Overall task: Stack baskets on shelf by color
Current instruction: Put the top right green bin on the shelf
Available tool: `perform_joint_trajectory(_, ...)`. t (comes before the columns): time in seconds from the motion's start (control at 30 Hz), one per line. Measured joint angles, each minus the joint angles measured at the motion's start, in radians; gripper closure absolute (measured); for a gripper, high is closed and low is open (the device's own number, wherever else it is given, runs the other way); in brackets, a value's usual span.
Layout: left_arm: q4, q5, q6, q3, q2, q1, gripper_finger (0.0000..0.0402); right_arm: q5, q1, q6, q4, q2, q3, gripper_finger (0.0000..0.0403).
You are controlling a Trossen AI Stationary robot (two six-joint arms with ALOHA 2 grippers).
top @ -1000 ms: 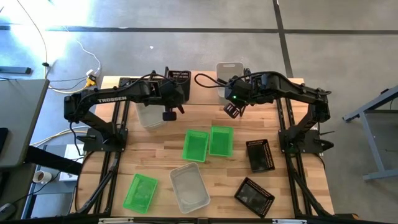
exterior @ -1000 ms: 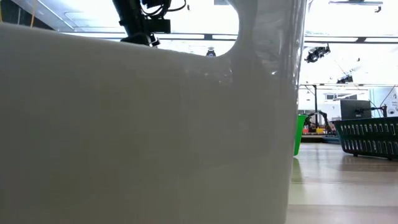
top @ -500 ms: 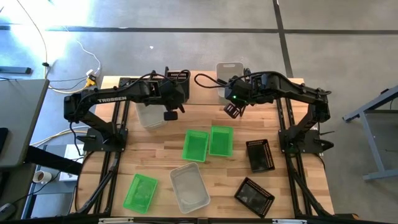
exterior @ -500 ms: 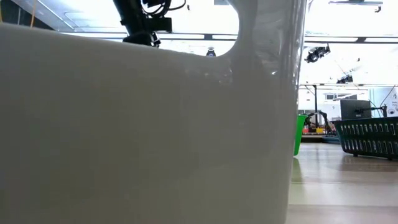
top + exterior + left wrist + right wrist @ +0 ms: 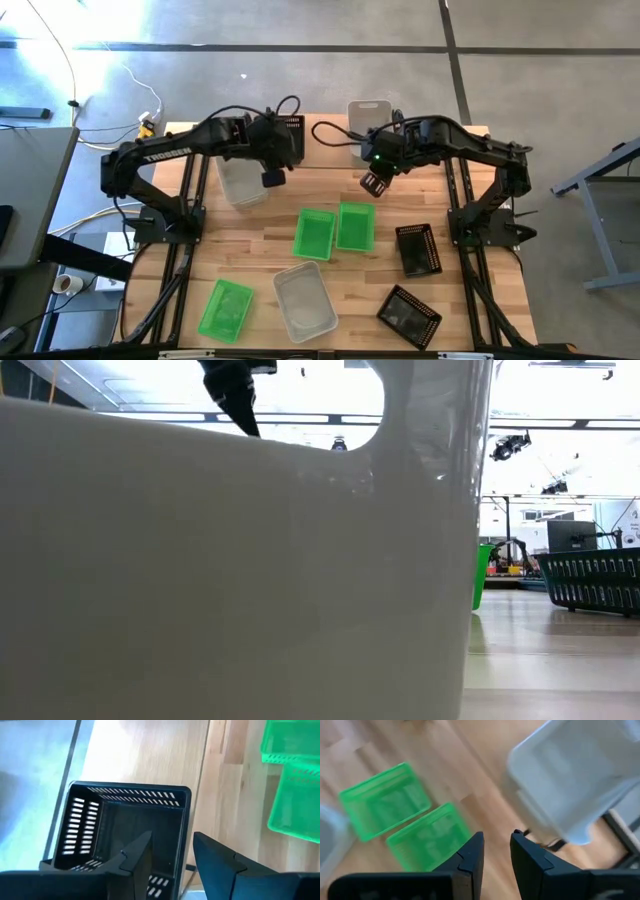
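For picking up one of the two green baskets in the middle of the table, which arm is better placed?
Probably the right. The right pincer is open, empty and nearer the two green baskets. The left pincer is open over the black basket on the shelf.

The only readable lettering is the brand name "TROSSEN", printed in light capitals along the dark upper link of the left arm (image 5: 168,153) in the high view. Even there it is small, and its first letters are easier to make out than its last. Nothing legible shows in the low view or in either wrist view, and the baskets carry no label or number that can be read.
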State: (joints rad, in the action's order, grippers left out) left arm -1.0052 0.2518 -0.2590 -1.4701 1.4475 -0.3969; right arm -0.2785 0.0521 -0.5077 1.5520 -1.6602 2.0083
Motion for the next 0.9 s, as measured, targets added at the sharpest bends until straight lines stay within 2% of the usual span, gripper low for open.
perform_joint_trajectory(0.17, -0.094, -0.025, 0.033, -0.079, -0.003, 0.012, 0.0272, 0.082, -0.044, -0.012, -0.013, -0.008, -0.005, 0.0322)
perform_joint_trajectory(0.33, -0.125, -0.096, 0.086, -0.077, -0.053, 0.032, 0.0272, 0.106, -0.103, -0.051, -0.048, -0.010, -0.069, 0.0322)
perform_joint_trajectory(0.5, -0.136, -0.164, 0.162, -0.025, -0.125, 0.063, 0.0271, 0.163, -0.170, -0.071, -0.122, -0.010, -0.155, 0.0322)
perform_joint_trajectory(0.63, -0.114, -0.165, 0.196, 0.042, -0.186, 0.101, 0.0271, 0.205, -0.218, -0.095, -0.210, -0.010, -0.228, 0.0322)
perform_joint_trajectory(0.9, -0.090, -0.165, 0.319, 0.156, -0.267, 0.181, 0.0271, 0.211, -0.304, -0.087, -0.410, -0.010, -0.398, 0.0322)
